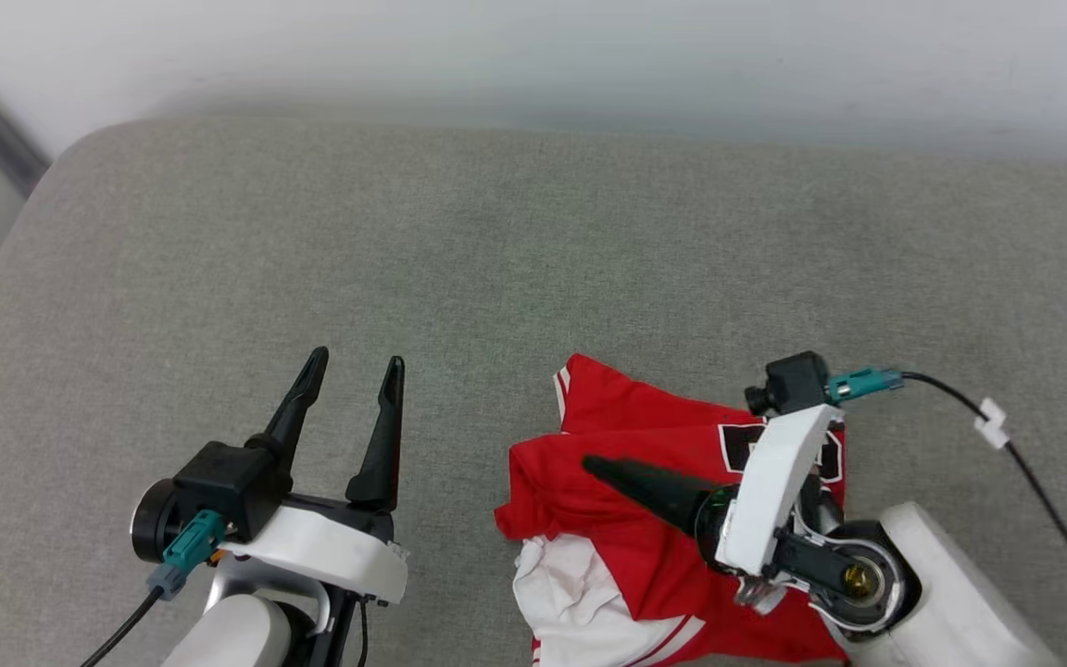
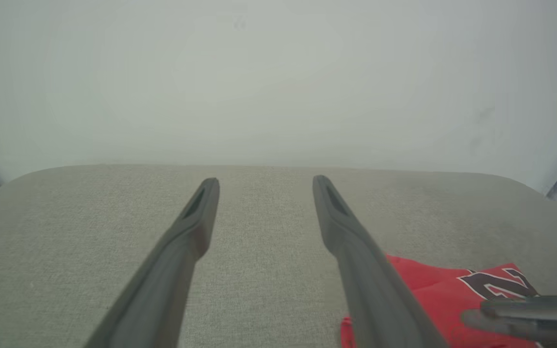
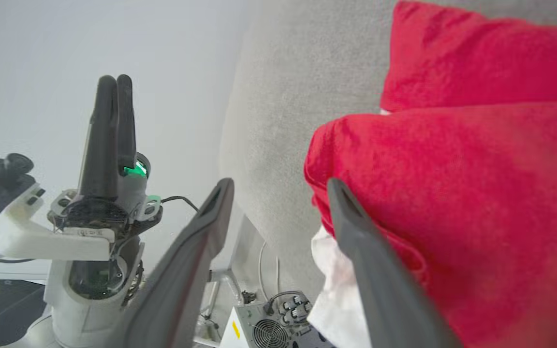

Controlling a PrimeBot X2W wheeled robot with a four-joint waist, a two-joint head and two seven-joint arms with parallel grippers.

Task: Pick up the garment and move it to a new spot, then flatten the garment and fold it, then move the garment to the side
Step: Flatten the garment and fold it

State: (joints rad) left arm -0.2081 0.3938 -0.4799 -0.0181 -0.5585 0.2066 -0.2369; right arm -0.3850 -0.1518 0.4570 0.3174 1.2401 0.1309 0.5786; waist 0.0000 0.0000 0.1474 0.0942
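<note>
- We saw the garment [image 1: 621, 556] lying crumpled on the grey pad [image 1: 496, 259], near its front edge and right of the middle in the head view.
- It was bunched in loose folds. Red cloth lay on top, and a white sleeve [image 1: 571, 593] was turned out at the near left. Striped trim [image 1: 672, 639] showed at the view's bottom edge, and part of the black lettering [image 1: 737, 446] showed beside the right wrist.
- The right gripper [image 3: 279, 183] hung over the garment, turned sideways, so that its finger [image 1: 645, 486] pointed to the robot's left across the red cloth.
- In the right wrist view its claw was released, with the two fingers well apart and nothing between them. One finger ran close along a red fold, though we could not tell whether it touched. The other stood clear of the cloth.
- The left gripper [image 1: 356, 363] hovered over bare pad at the lower left, apart from the garment, with its fingers pointing toward the wall [image 1: 589, 56].
- Its claw was released too and held nothing. The left wrist view showed grey pad between its fingers, and the garment's red cloth with a black "2" [image 2: 496, 285] lay off to the right.
- A black cable [image 1: 1034, 472] ran from the right wrist camera across the pad to the right.
- A box with a fan [image 3: 269, 331] stood below the pad in the right wrist view.
</note>
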